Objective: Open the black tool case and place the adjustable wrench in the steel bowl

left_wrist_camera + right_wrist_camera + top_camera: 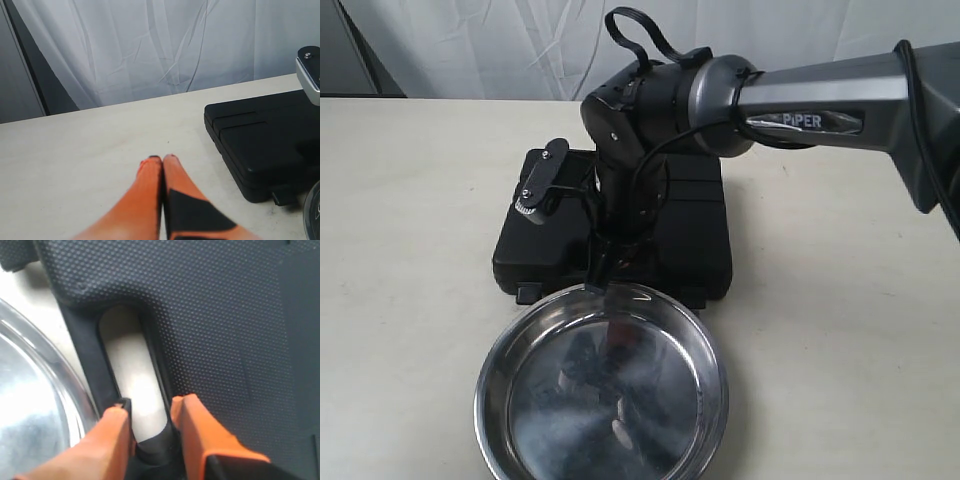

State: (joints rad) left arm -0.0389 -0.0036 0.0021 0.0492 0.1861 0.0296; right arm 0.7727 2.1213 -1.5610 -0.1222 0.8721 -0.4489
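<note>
The black tool case (700,240) lies flat and closed on the table, its handle edge facing the steel bowl (490,370). The adjustable wrench is hidden. My right gripper (603,268) points down at the case's front edge. In the right wrist view the right gripper (150,407) is open, its orange fingers (197,425) straddling the end of the handle slot of the case (225,315), with the bowl's rim (30,380) just beside. My left gripper (162,158) is shut on nothing, high over bare table, apart from the case (265,135).
Two small latches (527,293) (692,297) stick out of the case's front edge, close to the bowl. The right arm (800,100) reaches across above the case. A white curtain (150,45) hangs behind the table. The bowl holds only reflections.
</note>
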